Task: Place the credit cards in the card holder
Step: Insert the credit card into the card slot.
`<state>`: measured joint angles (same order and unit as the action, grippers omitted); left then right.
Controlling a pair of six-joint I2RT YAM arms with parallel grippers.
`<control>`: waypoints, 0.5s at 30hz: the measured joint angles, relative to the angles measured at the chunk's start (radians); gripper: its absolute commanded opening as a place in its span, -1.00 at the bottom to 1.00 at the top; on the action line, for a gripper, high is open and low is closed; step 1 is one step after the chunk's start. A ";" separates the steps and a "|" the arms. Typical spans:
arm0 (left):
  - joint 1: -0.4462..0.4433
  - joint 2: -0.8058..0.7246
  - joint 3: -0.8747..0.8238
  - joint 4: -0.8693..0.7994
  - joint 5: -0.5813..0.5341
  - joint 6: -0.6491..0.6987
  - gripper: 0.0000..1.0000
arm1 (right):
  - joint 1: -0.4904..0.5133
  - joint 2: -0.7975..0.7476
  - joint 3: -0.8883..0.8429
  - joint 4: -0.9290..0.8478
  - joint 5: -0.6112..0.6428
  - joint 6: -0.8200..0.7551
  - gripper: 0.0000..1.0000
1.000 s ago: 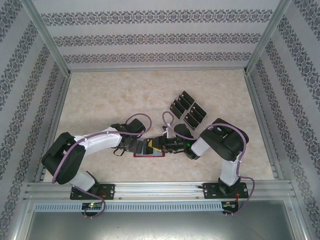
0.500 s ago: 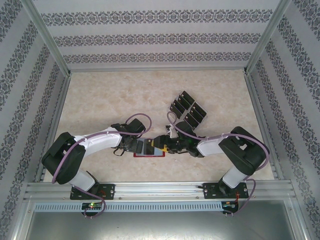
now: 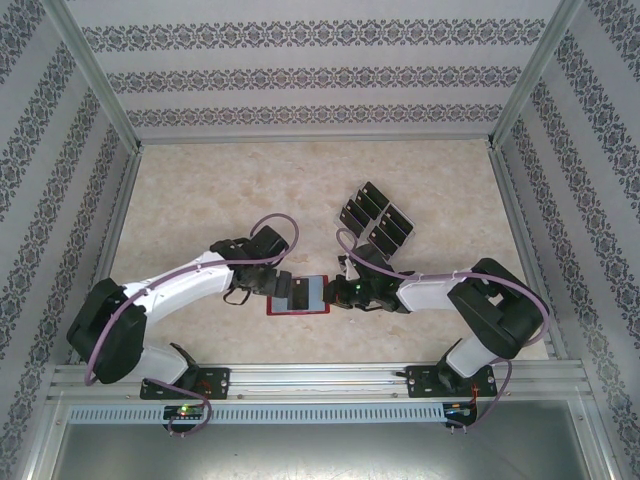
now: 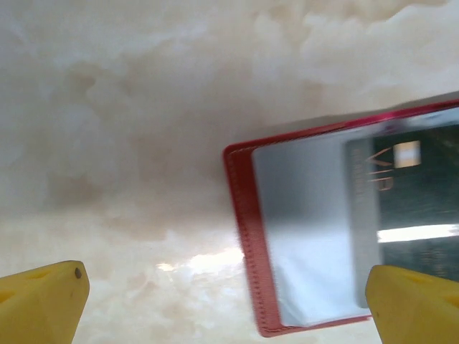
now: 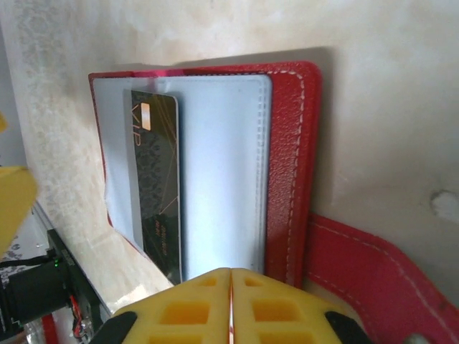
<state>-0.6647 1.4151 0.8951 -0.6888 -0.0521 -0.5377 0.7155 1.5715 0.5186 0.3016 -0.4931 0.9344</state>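
Observation:
The card holder (image 3: pixel 297 311) lies open on the table near the front middle, a red wallet (image 5: pixel 290 158) with grey pockets. One black credit card (image 5: pixel 159 193) sits in a pocket, also seen as the card (image 4: pixel 419 190) in the left wrist view. Several more credit cards (image 3: pixel 375 218) lie in rows behind it. My right gripper (image 3: pixel 330 293) is at the holder's right edge, its jaws (image 5: pixel 231 276) shut tip to tip with nothing seen between them. My left gripper (image 3: pixel 277 286) hovers open over the holder's left end (image 4: pixel 247 236), fingertips (image 4: pixel 46 297) wide apart.
The holder's red snap tab (image 5: pixel 373 276) sticks out to the right beside my right gripper. A metal rail (image 3: pixel 320 378) runs along the table's front edge, and patterned walls enclose the other sides. Bare marble table (image 3: pixel 210 190) spreads to the back left.
My right gripper's jaws have closed at the holder's right edge and its elbow has swung out to the right. My left gripper has risen a little over the holder's left end.

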 measured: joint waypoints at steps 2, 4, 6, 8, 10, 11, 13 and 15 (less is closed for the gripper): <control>-0.001 -0.001 0.014 0.002 0.016 0.000 1.00 | 0.000 0.004 0.000 0.000 0.007 0.000 -0.89; -0.004 0.000 0.017 0.008 0.031 -0.001 1.00 | 0.000 0.010 0.000 0.000 0.010 0.000 -0.89; -0.011 0.006 0.018 0.019 0.042 -0.002 1.00 | 0.000 0.014 0.000 0.001 0.012 0.000 -0.90; -0.024 0.023 0.020 0.036 0.053 -0.009 1.00 | 0.000 0.018 -0.001 0.001 0.014 0.000 -0.90; -0.038 0.049 0.023 0.053 0.060 -0.016 1.00 | 0.000 0.020 -0.001 0.002 0.014 0.000 -0.91; -0.045 0.063 0.025 0.063 0.064 -0.020 1.00 | 0.000 0.021 -0.001 0.003 0.014 0.000 -0.91; -0.056 0.091 0.031 0.080 0.071 -0.024 1.00 | 0.000 0.022 -0.002 0.006 0.014 0.000 -0.91; -0.068 0.123 0.047 0.092 0.072 -0.027 1.00 | 0.000 0.023 -0.002 0.008 0.014 0.000 -0.91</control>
<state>-0.7330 1.5383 0.9417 -0.5964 0.0204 -0.5644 0.7155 1.5944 0.5171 0.3099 -0.4786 0.9348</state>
